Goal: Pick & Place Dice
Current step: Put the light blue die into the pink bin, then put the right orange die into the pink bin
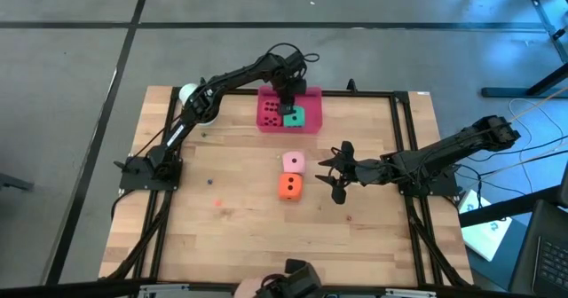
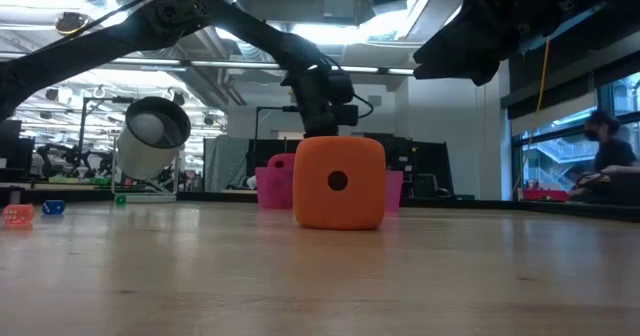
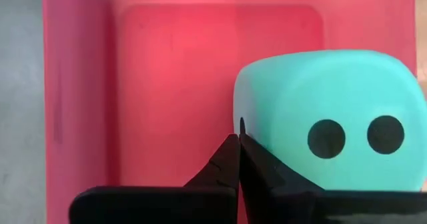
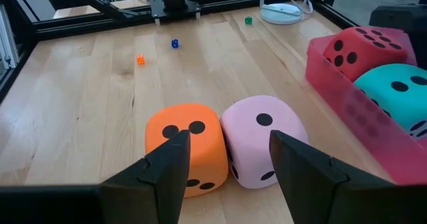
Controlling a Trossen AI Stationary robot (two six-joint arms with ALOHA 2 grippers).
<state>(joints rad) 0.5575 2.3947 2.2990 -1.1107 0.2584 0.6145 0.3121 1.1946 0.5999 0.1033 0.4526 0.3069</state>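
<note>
A pink tray (image 1: 309,98) at the table's far middle holds a red die (image 1: 269,113) and a green die (image 1: 294,117). My left gripper (image 3: 238,144) reaches down into the tray, shut with nothing between its fingers, right beside the green die (image 3: 333,117). A light pink die (image 1: 294,162) and an orange die (image 1: 290,186) rest on the wooden table at its middle, side by side. My right gripper (image 1: 335,174) hovers open just to their right. Its fingers point at both dice (image 4: 183,144) (image 4: 263,134) and touch neither. My left gripper's shut fingertips (image 3: 230,159) point down at the green die's side edge (image 3: 241,125); whether they touch it I cannot tell. The die rests on the tray floor (image 3: 200,71).
A white round object (image 1: 190,95) stands at the far left corner. Tiny coloured dice lie on the left half of the table: blue (image 4: 175,43), orange (image 4: 140,59), green (image 4: 248,21). Black frame rails (image 1: 404,156) edge the table. A person (image 2: 605,161) sits in the room beyond.
</note>
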